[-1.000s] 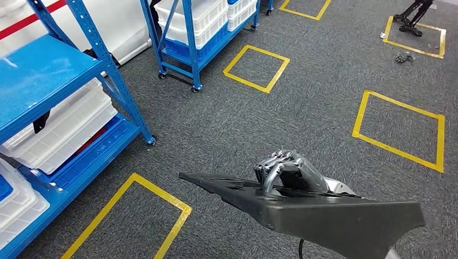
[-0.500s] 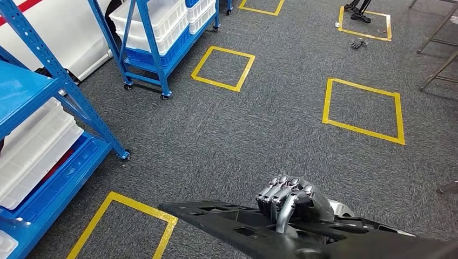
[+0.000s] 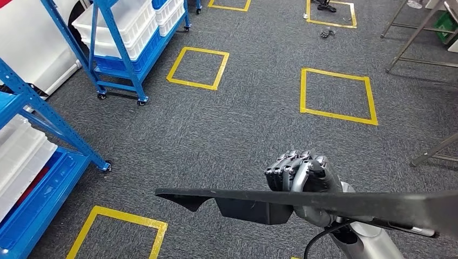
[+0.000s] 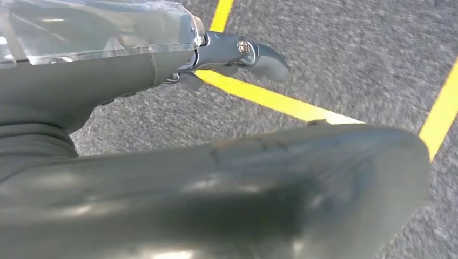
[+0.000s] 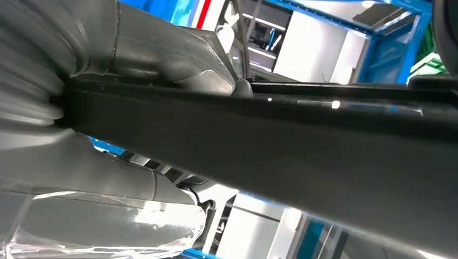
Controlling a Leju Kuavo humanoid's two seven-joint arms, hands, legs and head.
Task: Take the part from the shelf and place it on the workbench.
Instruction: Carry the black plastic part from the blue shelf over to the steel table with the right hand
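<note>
The part (image 3: 345,204) is a long, flat black plastic piece, seen edge-on across the lower head view. My right hand (image 3: 305,178) grips it near its middle, fingers curled over the top edge. In the right wrist view the part (image 5: 281,135) runs as a dark bar across the picture, clamped between the grey thumb and palm of my right hand (image 5: 124,59). My left hand (image 4: 162,162) hangs over the carpet beside yellow tape, thumb and one finger (image 4: 254,54) apart with nothing between them.
A blue shelf with white bins (image 3: 27,156) stands at the left, and a wheeled blue rack (image 3: 121,38) stands further back. Yellow taped squares (image 3: 335,97) mark the grey carpet. Metal frame legs (image 3: 418,32) stand at the far right.
The whole view has swung, so the shelves slid left and the metal legs came in at right. The part, still in my right hand, now lies level and edge-on.
</note>
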